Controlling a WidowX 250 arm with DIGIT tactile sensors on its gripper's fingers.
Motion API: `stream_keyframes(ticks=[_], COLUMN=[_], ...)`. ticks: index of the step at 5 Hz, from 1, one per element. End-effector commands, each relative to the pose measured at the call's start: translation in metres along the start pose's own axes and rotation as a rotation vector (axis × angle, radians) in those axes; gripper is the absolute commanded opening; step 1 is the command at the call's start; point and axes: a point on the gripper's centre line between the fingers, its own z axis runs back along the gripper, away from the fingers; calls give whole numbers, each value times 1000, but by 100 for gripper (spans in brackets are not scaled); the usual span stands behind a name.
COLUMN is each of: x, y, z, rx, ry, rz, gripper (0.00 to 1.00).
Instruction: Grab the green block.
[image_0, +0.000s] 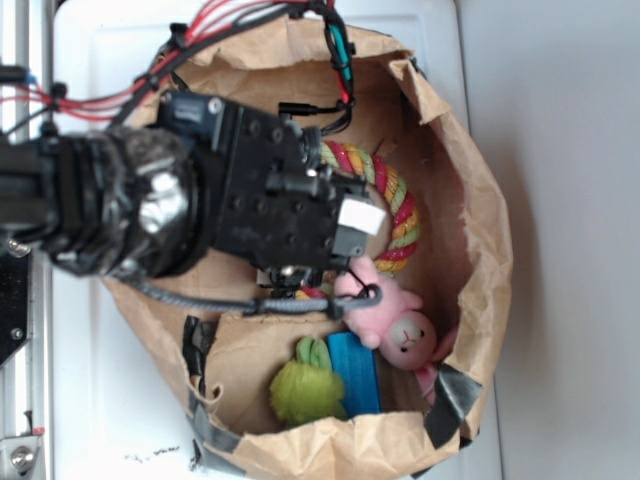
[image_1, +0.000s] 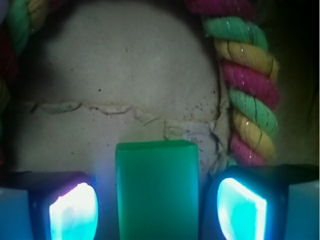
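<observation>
Wrist cam: green block (image_1: 157, 187) sits btwn gripper (image_1: 157, 207) jaws, spread w/ gaps either side; exterior view hides block behind arm

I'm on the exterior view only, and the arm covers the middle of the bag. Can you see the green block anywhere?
Observer: Yes, in the wrist view the green block lies between the two fingers.
Operator: Are the fingers touching it?
Observer: Not visibly; a dark gap shows on each side, so the gripper is open.
Operator: Anything crowding it?
Observer: The rope ring curves past ahead and to the right, apart from the block, on the bare bag floor.
</observation>
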Motion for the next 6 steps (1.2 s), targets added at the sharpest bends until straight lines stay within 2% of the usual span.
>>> stream_keyframes(ticks=[1,2,6], x=[11,10,10], y=[-8,-8,-6], z=[-8,-7,-2], rx=[-37,-42,-3], ry=[-32,-30,-54], rz=[-24,4,26], gripper=[100,0,0])
